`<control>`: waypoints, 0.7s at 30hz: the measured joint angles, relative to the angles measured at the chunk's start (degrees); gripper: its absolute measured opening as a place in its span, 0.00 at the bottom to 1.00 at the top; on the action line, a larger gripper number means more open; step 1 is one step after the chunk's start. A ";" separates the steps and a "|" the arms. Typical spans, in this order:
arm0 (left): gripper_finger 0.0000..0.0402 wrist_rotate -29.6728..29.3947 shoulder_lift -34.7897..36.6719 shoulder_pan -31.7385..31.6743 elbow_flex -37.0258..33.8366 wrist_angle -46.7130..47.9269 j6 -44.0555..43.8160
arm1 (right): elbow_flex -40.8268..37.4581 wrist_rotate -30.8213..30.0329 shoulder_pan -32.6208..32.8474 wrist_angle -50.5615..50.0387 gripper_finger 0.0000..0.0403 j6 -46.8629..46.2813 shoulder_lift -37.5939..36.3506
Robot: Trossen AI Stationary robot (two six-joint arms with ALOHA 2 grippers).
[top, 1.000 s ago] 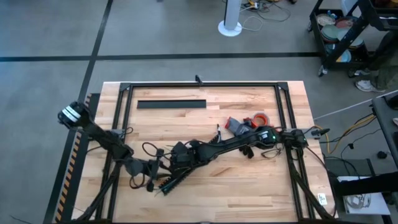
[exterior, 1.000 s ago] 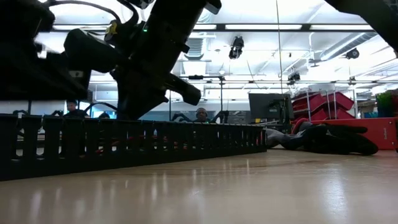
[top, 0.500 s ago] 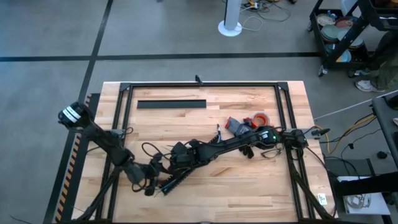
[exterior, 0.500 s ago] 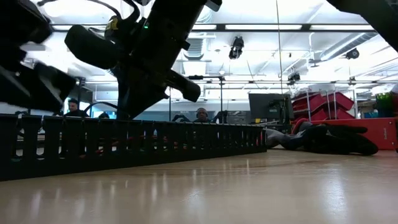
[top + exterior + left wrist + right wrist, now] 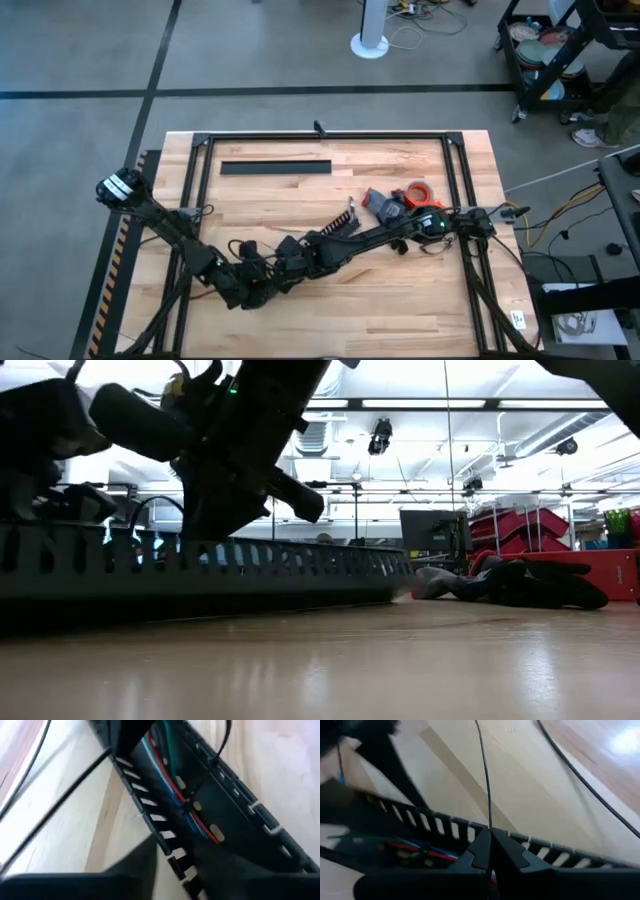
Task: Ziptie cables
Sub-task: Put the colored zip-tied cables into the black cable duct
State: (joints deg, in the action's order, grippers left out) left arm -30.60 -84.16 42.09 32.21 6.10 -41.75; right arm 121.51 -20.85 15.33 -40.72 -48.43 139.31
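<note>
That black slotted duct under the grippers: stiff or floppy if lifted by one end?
Probably fairly stiff: the black duct runs straight along the table in the low view. Its comb-like slotted wall may flex sideways. The coloured wires lying inside could shift or spill if it tilts.

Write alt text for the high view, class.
Two dark robot arms meet low on a pale wooden table, the left gripper and right gripper close together. A long black strip lies near the far edge.

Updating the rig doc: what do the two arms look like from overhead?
Both arms are dark, jointed links. The left arm has a white-banded joint at its outer end; the right arm shows a small green light near its base, with thin black cables beside it.
</note>
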 joint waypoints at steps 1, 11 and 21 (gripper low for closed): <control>0.21 -0.04 0.00 0.00 -0.05 0.16 0.26 | -0.01 -0.02 0.03 -0.07 0.00 -0.17 0.13; 0.08 -4.41 4.59 -0.24 0.04 6.98 0.72 | -0.02 1.13 0.54 1.46 0.00 -3.16 -0.51; 0.01 -6.77 5.01 -0.22 -0.01 6.53 -0.81 | 0.82 7.00 0.16 1.39 0.00 -7.64 -0.67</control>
State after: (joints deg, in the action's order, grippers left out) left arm -37.38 -79.15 41.87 32.21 12.63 -42.56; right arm 122.33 -13.85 15.49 -39.33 -56.07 138.65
